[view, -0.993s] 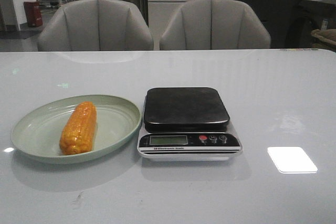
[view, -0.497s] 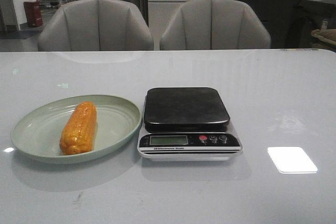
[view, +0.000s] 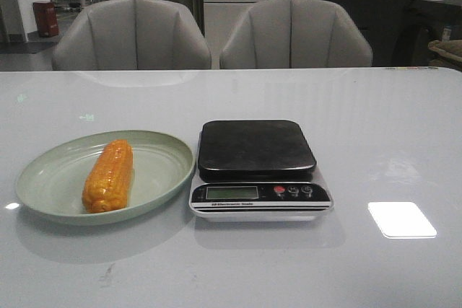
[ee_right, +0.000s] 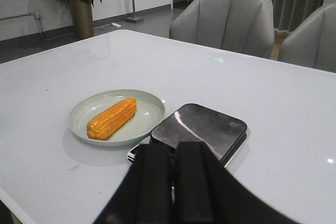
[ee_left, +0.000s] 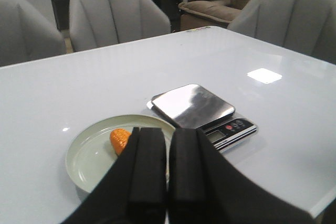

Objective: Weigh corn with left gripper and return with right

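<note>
The orange-yellow corn cob with rows of kernels [view: 108, 176] lies flat in the round pale green plate [view: 43, 171], its length running from near to far and tilted slightly, sitting near the plate's centre. The plate rests on the glossy white desk [view: 390, 142], on the left side. Just to its right, almost touching the rim, stands the digital kitchen scale with a dark metal weighing platform [view: 255, 149]; its display and three small buttons, one of them red, are on the near edge. The platform carries nothing.

The left end effector [ee_left: 158, 171], bulky and black with dark fingers, is held back short of the plate. Its two fingers are partly closed with nothing between them. It is well apart from the corn.

The right end effector [ee_right: 174, 182], also black, is held back short of the scale. Its fingers are likewise partly closed and hold nothing.

Two grey upholstered chairs [view: 132, 34] stand at the far edge of the desk.
</note>
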Robot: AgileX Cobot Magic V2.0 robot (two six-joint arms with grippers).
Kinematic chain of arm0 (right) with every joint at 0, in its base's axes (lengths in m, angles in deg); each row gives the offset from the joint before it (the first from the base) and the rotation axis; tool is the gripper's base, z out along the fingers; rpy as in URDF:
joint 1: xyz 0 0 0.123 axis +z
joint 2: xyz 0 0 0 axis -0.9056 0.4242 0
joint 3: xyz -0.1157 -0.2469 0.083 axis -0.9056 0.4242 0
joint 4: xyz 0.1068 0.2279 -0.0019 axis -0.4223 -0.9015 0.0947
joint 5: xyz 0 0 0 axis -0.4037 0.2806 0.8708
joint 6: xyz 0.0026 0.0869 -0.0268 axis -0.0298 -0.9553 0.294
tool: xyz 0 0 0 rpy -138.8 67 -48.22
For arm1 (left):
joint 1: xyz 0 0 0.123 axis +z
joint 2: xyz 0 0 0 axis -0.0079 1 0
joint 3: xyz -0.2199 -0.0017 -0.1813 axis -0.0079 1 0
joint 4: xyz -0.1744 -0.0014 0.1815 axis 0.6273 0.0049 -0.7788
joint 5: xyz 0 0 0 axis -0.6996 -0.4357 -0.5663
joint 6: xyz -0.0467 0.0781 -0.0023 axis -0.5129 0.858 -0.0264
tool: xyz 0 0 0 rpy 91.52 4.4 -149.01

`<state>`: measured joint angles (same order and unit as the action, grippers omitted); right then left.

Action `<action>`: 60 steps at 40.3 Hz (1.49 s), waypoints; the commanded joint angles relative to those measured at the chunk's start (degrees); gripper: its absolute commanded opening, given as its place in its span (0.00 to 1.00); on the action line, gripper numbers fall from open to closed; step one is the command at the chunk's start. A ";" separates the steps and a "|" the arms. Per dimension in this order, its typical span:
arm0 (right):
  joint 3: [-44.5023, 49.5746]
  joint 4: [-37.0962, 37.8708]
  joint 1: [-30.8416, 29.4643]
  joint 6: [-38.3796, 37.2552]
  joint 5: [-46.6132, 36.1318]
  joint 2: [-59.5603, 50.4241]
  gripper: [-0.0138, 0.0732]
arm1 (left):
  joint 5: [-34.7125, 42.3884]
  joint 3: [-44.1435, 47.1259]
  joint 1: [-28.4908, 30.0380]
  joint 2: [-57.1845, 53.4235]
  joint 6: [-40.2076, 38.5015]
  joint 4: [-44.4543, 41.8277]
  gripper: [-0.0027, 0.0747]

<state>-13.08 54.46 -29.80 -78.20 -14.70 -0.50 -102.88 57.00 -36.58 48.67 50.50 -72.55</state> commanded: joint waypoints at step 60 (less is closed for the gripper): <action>-1.57 0.44 -0.20 0.45 -4.66 0.45 0.36 | 33.68 19.94 36.31 -2.97 0.05 4.87 0.19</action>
<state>-13.08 54.46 -29.80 -78.20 -14.70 -0.50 -74.18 76.94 -0.28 46.94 50.50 -68.02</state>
